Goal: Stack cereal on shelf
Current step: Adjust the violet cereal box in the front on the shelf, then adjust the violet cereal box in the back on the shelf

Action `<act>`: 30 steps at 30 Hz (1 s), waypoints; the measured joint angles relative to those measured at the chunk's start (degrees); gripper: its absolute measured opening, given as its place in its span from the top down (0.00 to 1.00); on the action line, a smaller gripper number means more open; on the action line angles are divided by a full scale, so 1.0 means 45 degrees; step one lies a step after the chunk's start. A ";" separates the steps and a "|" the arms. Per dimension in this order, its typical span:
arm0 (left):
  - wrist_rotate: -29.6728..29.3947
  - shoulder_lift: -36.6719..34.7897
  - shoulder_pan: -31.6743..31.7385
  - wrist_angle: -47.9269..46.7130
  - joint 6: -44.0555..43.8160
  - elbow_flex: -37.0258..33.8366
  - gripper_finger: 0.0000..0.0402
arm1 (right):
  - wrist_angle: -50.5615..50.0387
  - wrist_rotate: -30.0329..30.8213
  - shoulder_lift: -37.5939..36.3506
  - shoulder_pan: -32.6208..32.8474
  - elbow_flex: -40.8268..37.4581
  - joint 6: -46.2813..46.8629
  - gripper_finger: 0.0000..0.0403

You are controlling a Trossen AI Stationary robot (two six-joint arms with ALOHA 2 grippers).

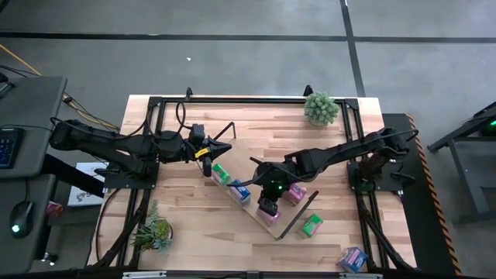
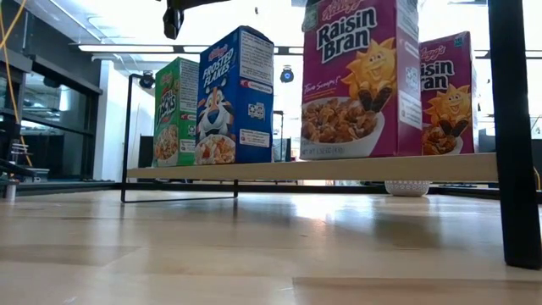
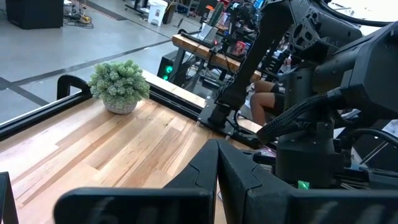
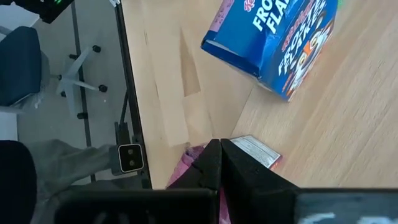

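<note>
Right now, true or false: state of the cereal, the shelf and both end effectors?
1. Four cereal boxes stand on the shelf. True.
2. A Frosted Flakes box lies on the tabletop, off the shelf. True.
3. Both green boxes are on the shelf. False: one green box sits on the tabletop beside it.
4. The left end effector hangs over a Raisin Bran box. False: the right end effector does; the left is at the shelf's other end.
5. There is one potted plant. False: two, one potted plant at the far edge and another potted plant at the near edge.
</note>
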 joint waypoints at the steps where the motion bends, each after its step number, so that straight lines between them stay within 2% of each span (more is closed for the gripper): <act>1: 0.0004 0.0000 0.0000 0.0000 0.0000 0.0000 1.00 | 0.0000 -0.0004 0.0000 0.0000 0.0000 0.0005 1.00; 12: 0.0000 0.0000 0.0000 -0.0010 0.0001 0.0000 1.00 | -0.0005 -0.0408 0.0000 0.0142 0.0000 -0.0029 1.00; 22: -0.0073 0.0000 0.0005 -0.0028 0.0005 0.0000 1.00 | -0.0014 0.0189 -0.0043 0.0127 0.0000 0.0044 1.00; 26: -0.0078 0.0000 0.0002 -0.0032 0.0005 0.0000 1.00 | -0.0494 0.1055 -0.0650 0.0108 0.0000 -0.0053 1.00; 30: -0.0088 0.0000 0.0000 -0.0039 0.0005 0.0000 1.00 | -0.2506 0.2566 -0.1863 0.0068 0.0000 0.0014 1.00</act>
